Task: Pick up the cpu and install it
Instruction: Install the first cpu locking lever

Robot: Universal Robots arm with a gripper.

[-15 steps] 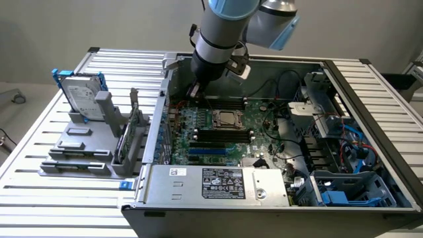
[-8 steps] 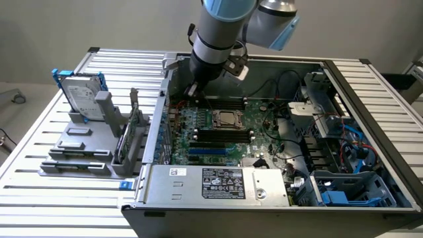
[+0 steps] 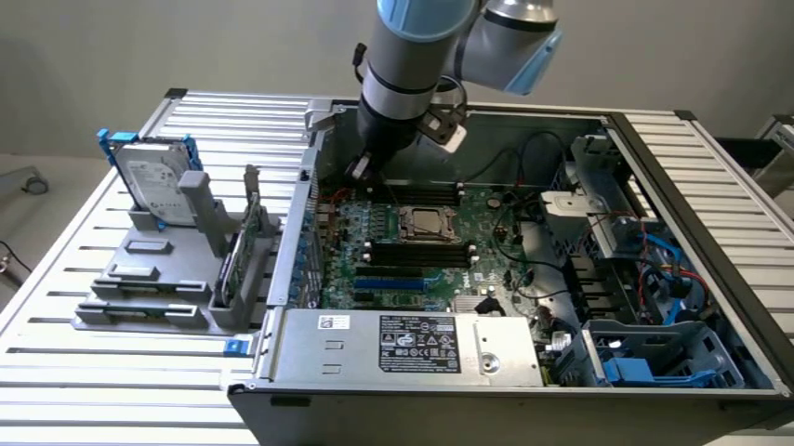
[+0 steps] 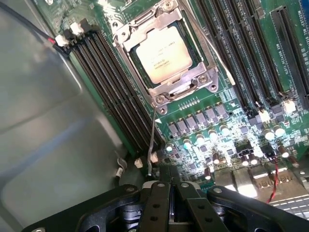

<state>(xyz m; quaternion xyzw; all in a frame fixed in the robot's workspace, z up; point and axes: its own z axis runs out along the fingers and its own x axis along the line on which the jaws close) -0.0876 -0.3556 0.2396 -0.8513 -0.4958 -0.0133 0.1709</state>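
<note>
The cpu (image 4: pixel 164 52) lies flat in the metal-framed socket (image 4: pixel 186 84) on the green motherboard, its pale metal top facing up. In the exterior view the cpu (image 3: pixel 430 222) sits at the middle of the board inside the open computer case. My gripper (image 4: pixel 170 186) hovers above the board beside the socket, with its dark fingers (image 4: pixel 159 198) pressed together. A thin metal lever (image 4: pixel 152 140) runs from the socket corner toward the fingertips; whether they touch it I cannot tell. In the exterior view the gripper (image 3: pixel 363 170) hangs over the board's rear corner, near the case wall.
Black memory slots (image 4: pixel 113 82) flank the socket on both sides. The grey case wall (image 4: pixel 43 121) stands close to the gripper. Outside the case, a hard drive with a blue bracket (image 3: pixel 158 177) stands in a grey fixture (image 3: pixel 149 279). Power supply (image 3: pixel 410 346) sits at the front.
</note>
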